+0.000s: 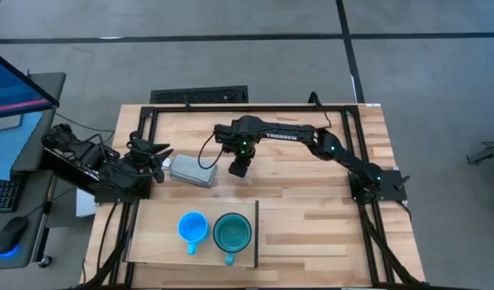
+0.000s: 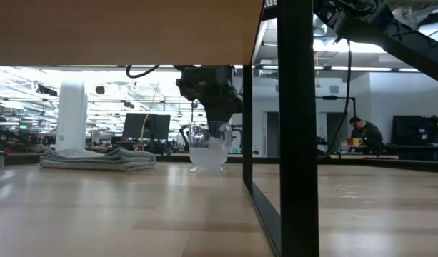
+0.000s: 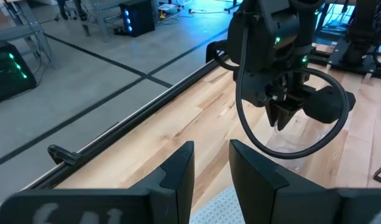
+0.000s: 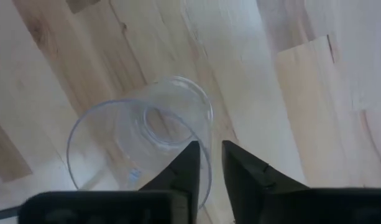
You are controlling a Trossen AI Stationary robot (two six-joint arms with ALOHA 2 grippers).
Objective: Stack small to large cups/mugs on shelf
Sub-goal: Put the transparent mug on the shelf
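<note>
The small clear cup [image 4: 137, 146] stands upright mid-table [image 2: 207, 148], under my right gripper [image 1: 239, 169], which is opening. The bright-blue mug [image 1: 193, 228] and the larger teal-green mug [image 1: 231, 232] stand side by side on the light-wood shelf [image 1: 154, 238], near its dark edge [image 1: 256, 234], handles toward the near edge. My left gripper [image 1: 164, 161] waits at the table's left, open [image 3: 212, 158], and touches nothing. My right gripper is letting go of the clear cup's rim wall [image 4: 209, 134], one finger inside the cup and one outside. The fingers come from above, pointing down. The cup is upright below them; its base [image 2: 206, 168] is at table level, and it is not lifted.
A grey block that looks like folded cloth [image 1: 192, 171] [image 2: 97, 158] lies just in front of my left gripper. A dark metal frame [image 1: 355, 153] borders the table. Bare wood lies right of the shelf [image 1: 311, 234]. A person sits far behind the table [image 2: 363, 135].
</note>
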